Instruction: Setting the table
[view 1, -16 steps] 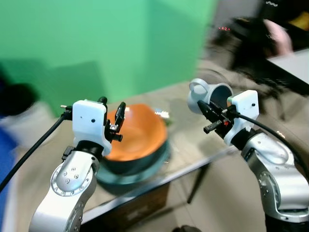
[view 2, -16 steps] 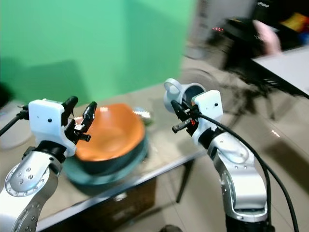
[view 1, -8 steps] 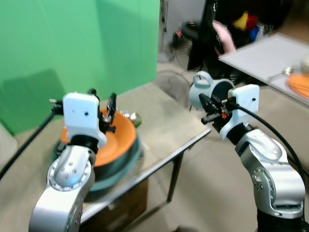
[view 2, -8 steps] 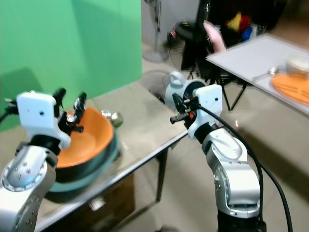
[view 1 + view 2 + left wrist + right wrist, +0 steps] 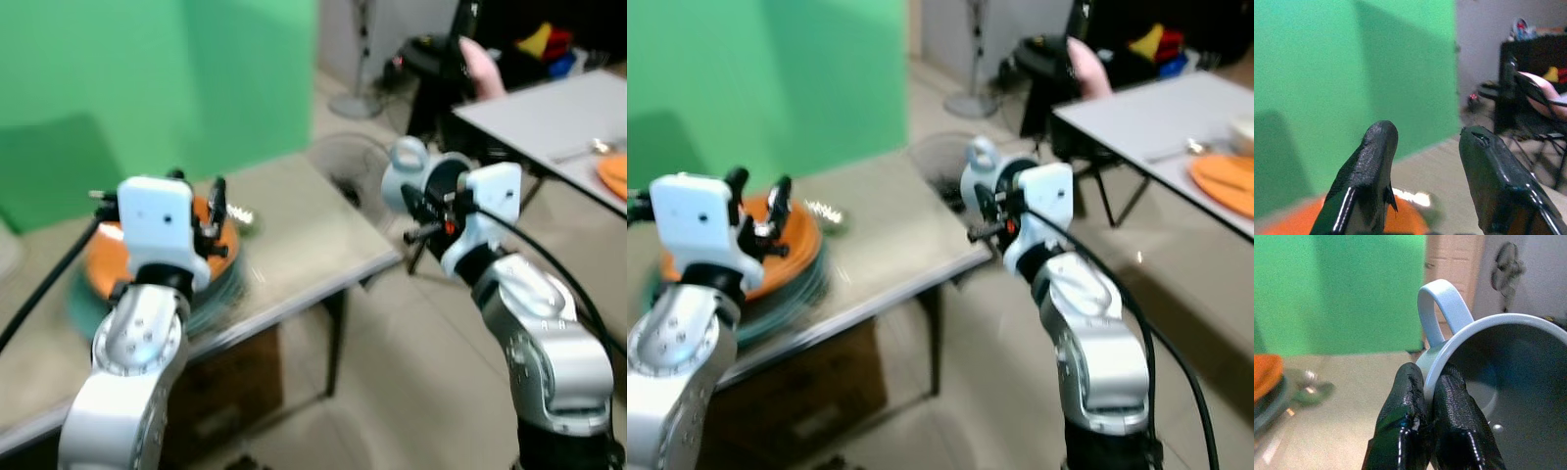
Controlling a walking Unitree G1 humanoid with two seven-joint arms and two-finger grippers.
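Note:
My right gripper [image 5: 1430, 382] is shut on the rim of a light blue mug [image 5: 1488, 362], one finger inside and one outside. It holds the mug [image 5: 423, 174] tilted in the air past the right edge of the glass-topped table [image 5: 304, 240]. An orange bowl [image 5: 101, 257] sits in a teal dish [image 5: 794, 294] on the left part of that table. My left gripper [image 5: 199, 201] hovers open above the bowl, its fingers [image 5: 1371, 166] wide apart with nothing between them. A shiny spoon [image 5: 1312, 389] lies on the table beside the bowl.
A green screen [image 5: 147, 78] stands behind the table. A white table [image 5: 1156, 113] at the right carries an orange plate [image 5: 1227, 181]. A dark chair with a pink item [image 5: 478, 69] and a floor fan [image 5: 355, 93] stand at the back. Bare floor [image 5: 392, 392] lies below the mug.
The whole picture has shifted, so the camera moved: the table and bowl now sit further left and slightly higher. The mug stays in my right gripper; my left gripper stays open.

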